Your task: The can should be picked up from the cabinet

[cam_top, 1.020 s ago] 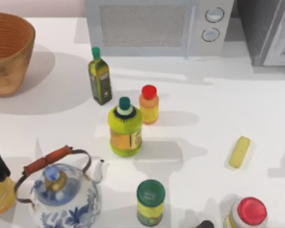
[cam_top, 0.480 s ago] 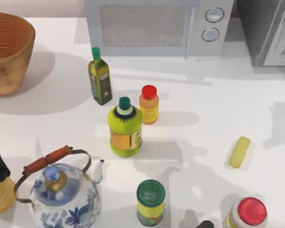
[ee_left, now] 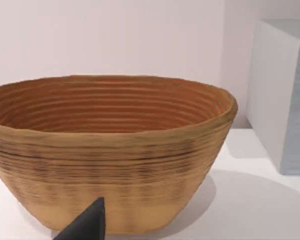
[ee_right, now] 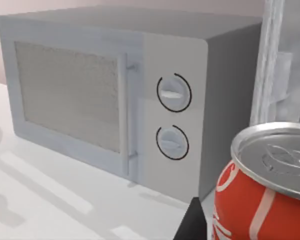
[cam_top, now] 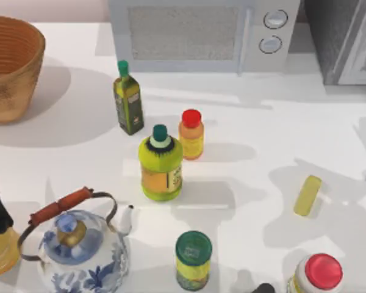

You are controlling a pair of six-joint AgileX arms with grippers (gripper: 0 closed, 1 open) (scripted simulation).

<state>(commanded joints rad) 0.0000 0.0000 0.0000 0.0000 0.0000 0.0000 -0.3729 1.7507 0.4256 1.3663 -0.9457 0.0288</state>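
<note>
Red can [ee_right: 262, 190] with white swirl, no legible brand, close before right jaws; jaw state unclear

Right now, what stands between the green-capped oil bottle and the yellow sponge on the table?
In the top view, the orange bottle with the red cap stands between the oil bottle and the yellow sponge; past it the white table is bare.

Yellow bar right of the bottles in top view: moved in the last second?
No. The yellow bar keeps its spot and tilt relative to the red-capped bottle at the near edge and the microwave. Only the shadows sweeping over the table around it changed.
</note>
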